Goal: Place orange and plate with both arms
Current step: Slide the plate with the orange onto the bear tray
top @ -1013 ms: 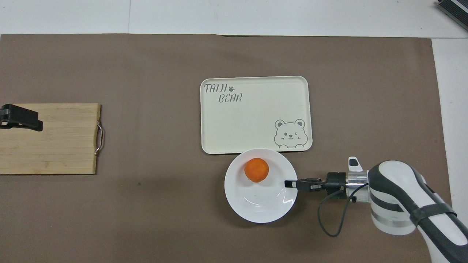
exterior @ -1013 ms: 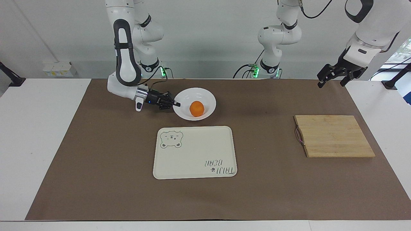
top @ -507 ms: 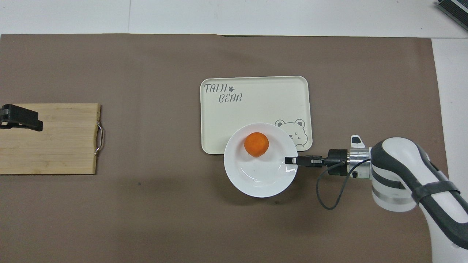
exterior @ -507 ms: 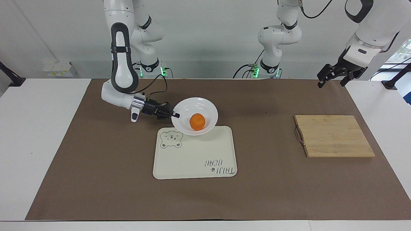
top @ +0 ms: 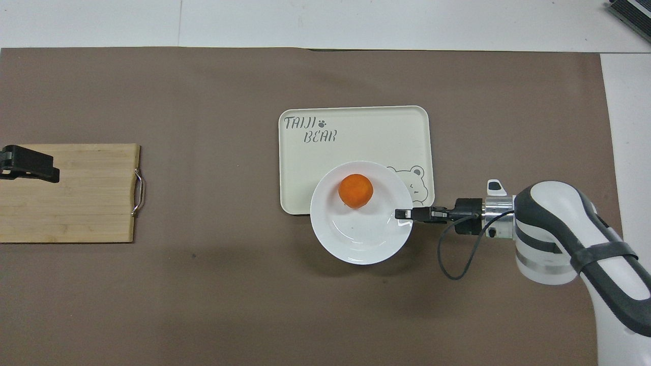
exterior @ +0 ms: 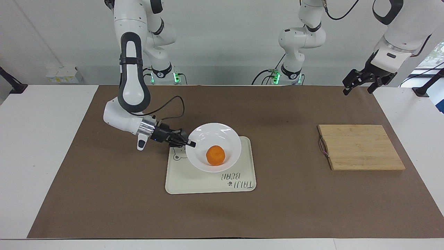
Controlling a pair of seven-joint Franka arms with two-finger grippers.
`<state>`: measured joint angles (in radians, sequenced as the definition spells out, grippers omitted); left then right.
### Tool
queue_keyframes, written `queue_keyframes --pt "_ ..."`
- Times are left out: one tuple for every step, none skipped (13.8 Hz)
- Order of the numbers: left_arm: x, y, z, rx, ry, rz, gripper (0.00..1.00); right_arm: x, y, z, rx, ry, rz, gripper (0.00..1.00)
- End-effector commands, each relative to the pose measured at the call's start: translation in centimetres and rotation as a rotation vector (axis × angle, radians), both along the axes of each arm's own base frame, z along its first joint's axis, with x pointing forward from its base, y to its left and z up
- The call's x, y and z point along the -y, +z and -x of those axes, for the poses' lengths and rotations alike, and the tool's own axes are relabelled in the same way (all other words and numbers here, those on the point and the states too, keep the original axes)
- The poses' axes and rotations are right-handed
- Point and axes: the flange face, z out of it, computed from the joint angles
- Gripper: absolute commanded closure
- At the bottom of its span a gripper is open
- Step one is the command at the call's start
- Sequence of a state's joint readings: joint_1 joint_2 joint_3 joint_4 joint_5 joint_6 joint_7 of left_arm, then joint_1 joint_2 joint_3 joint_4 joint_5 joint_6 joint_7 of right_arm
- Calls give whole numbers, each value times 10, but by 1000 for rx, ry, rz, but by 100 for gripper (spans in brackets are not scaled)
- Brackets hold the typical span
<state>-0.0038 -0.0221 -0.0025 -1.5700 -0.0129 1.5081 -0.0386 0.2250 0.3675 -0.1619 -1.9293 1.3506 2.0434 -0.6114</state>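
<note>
The white plate (exterior: 222, 133) hangs tilted just over the part of the cream tray (exterior: 194, 180) nearest the robots, with the orange (exterior: 215, 155) resting in it. My right gripper (exterior: 190, 143) is shut on the plate's rim at the right arm's end. From overhead, the plate (top: 356, 244) overlaps the tray's near edge (top: 356, 127), the orange (top: 356, 191) lies in it, and the right gripper (top: 403, 214) pinches its rim. My left gripper (exterior: 357, 91) waits open and raised over the wooden cutting board at the left arm's end, holding nothing.
A wooden cutting board (exterior: 360, 147) with a metal handle lies toward the left arm's end; it shows again in the overhead view (top: 76, 203). Two smaller white arms with green lights stand at the robots' edge of the brown mat (exterior: 104, 194).
My right gripper has carried the plate with the orange away from the robots, from the mat to over the tray. The left arm has stayed still.
</note>
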Motion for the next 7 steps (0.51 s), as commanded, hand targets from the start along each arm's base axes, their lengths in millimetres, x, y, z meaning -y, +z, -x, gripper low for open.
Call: queue_keyframes --pt "-1 1 3 -11 11 -6 0 1 -19 -32 -9 -23 17 100" --pt "-1 1 3 -11 12 -6 0 1 -27 -31 -14 -24 33 100" --pt "-1 1 3 -11 11 -6 0 2 -36 -28 -20 -15 43 100" --pt "-1 1 3 -11 11 -6 0 -1 -43 -22 -21 -5 51 100" --pt "-1 1 3 -11 11 -6 0 -1 -52 -14 -41 1 53 100" --pt "-1 1 3 -11 11 -6 0 -1 -55 -7 -41 17 47 100" --pt "-1 1 3 -11 12 -6 0 1 -59 1 -40 25 50 100"
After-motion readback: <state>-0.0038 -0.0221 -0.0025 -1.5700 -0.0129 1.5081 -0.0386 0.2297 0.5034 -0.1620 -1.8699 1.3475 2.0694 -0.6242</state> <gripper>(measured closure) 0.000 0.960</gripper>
